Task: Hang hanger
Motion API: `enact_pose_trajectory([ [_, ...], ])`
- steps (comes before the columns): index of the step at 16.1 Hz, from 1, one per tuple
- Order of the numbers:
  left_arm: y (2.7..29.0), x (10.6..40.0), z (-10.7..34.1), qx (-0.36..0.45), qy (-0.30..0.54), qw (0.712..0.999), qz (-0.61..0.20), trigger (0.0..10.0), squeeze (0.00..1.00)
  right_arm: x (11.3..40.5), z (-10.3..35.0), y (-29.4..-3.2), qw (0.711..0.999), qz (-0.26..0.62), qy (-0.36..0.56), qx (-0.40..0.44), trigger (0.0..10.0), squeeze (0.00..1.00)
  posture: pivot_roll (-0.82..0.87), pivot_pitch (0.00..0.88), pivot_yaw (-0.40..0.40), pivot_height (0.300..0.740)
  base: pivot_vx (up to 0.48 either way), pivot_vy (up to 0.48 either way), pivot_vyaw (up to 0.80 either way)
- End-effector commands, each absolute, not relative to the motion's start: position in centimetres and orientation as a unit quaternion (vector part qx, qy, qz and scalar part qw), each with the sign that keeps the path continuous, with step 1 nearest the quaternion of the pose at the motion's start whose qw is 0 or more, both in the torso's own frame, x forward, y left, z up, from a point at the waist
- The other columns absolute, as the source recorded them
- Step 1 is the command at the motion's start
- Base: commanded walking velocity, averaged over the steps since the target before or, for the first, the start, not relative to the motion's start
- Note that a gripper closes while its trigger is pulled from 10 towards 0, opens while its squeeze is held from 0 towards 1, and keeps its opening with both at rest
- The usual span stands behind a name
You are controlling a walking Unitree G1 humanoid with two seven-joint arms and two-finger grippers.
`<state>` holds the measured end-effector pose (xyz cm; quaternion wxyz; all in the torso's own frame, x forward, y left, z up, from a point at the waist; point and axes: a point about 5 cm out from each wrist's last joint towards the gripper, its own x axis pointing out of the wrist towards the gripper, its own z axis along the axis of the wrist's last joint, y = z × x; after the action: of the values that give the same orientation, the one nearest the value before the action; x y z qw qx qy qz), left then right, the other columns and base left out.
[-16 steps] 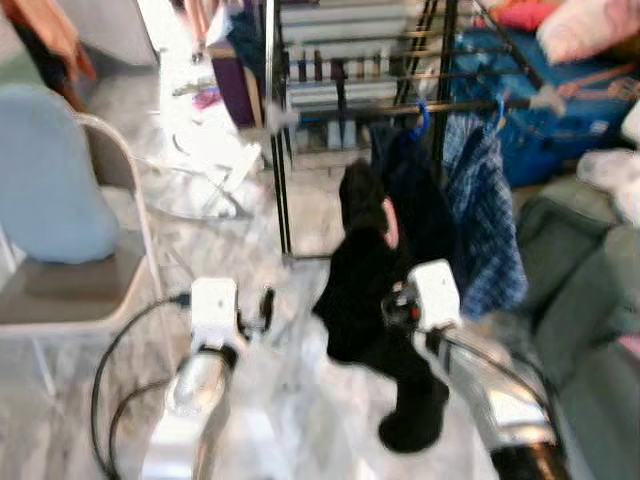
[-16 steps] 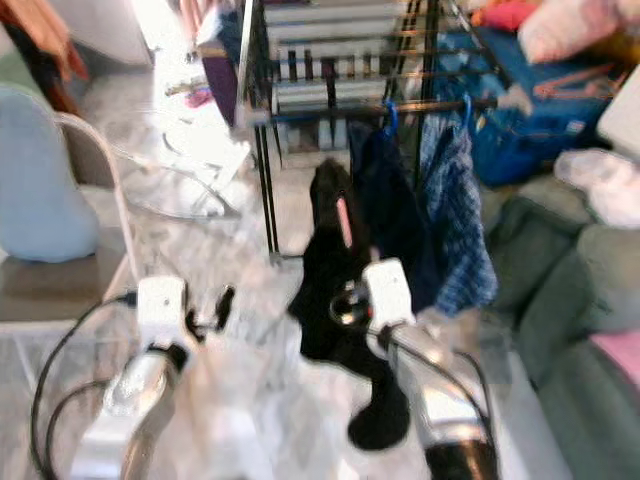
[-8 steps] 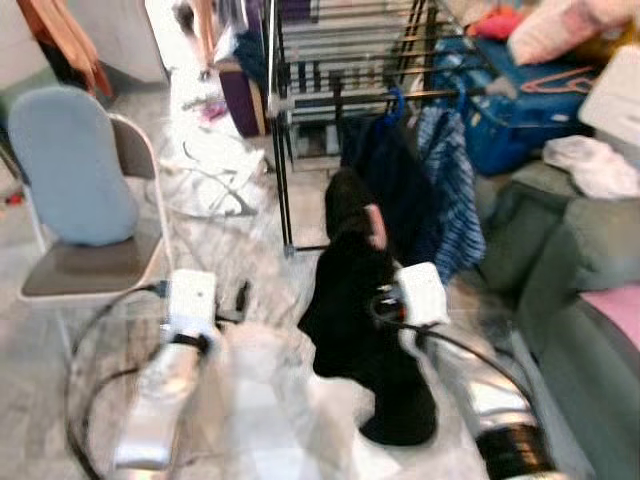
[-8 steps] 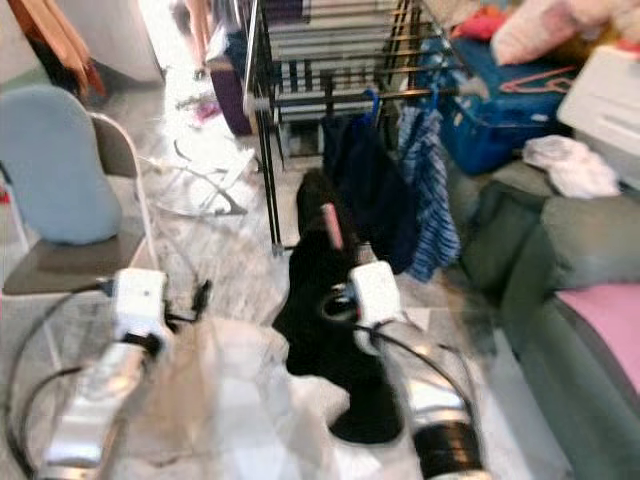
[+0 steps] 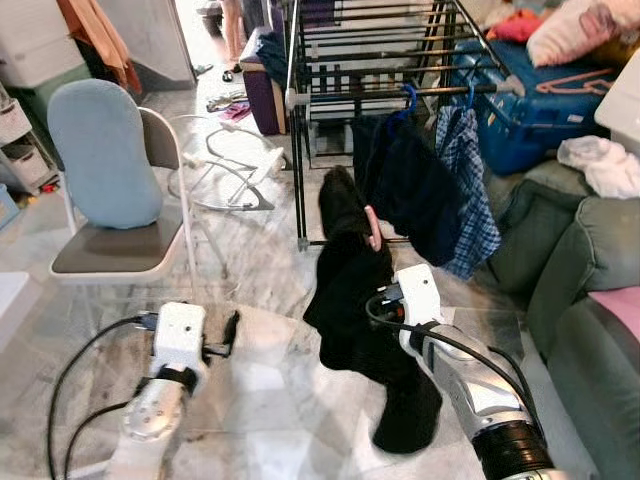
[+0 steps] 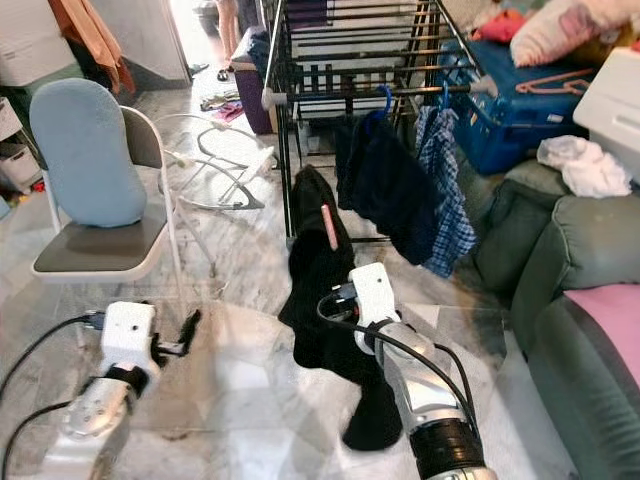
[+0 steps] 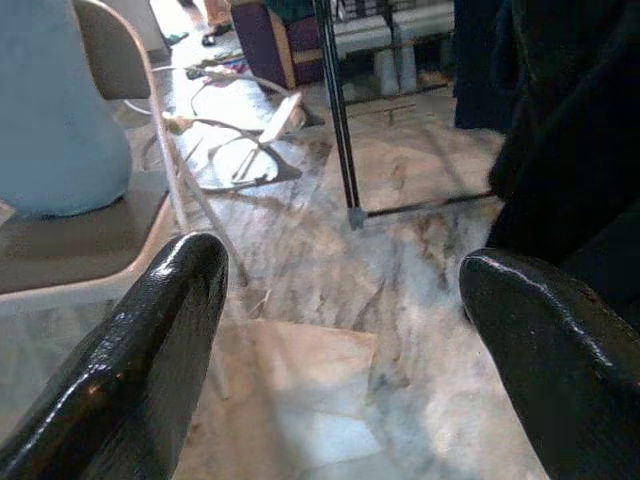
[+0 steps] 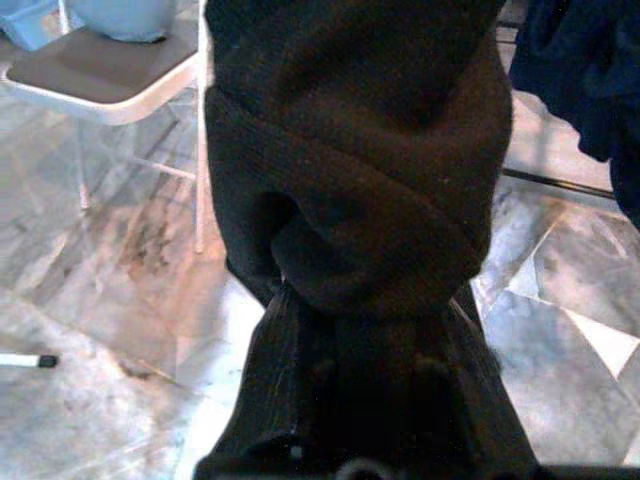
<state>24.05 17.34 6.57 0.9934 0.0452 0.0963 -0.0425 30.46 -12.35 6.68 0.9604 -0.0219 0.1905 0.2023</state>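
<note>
A black garment [image 5: 350, 290] on a pink hanger [image 5: 372, 226] is clamped in the right gripper [image 8: 375, 300] and held up near the rack [image 5: 400, 92], being carried away from it. The left gripper [image 7: 340, 330] is held spread and empty. Since earlier, the rack is seen farther off and sharper.

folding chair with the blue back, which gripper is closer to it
Left. The left gripper, fingers open, hovers just in front of the folding chair. The right gripper is off to the chair's right, clamped on the black garment before the drying rack.
</note>
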Motion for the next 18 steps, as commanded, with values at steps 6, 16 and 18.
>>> enact_pose_trajectory([
  [6, 17.2, 24.4, 6.2, 0.016, 0.086, 0.996, 0.026, 10.0, 0.0, 30.7, 8.0, -12.1, 0.963, 0.226, 0.145, -0.038, 10.0, 0.0, -0.05, 0.0, 0.094, 0.74, 0.0, 0.0, 0.63],
  [16, 15.8, 24.9, 6.2, 0.03, 0.088, 0.996, 0.016, 10.0, 0.0, 29.6, 7.7, -11.7, 0.955, 0.251, 0.15, -0.046, 10.0, 0.0, -0.07, 0.0, 0.092, 0.74, 0.0, 0.0, 0.8],
  [18, 15.6, 25.0, 6.1, 0.032, 0.09, 0.995, 0.015, 10.0, 0.0, 29.7, 7.8, -11.8, 0.955, 0.251, 0.15, -0.047, 10.0, 0.0, -0.07, 0.0, 0.093, 0.74, 0.0, 0.0, 0.8],
])
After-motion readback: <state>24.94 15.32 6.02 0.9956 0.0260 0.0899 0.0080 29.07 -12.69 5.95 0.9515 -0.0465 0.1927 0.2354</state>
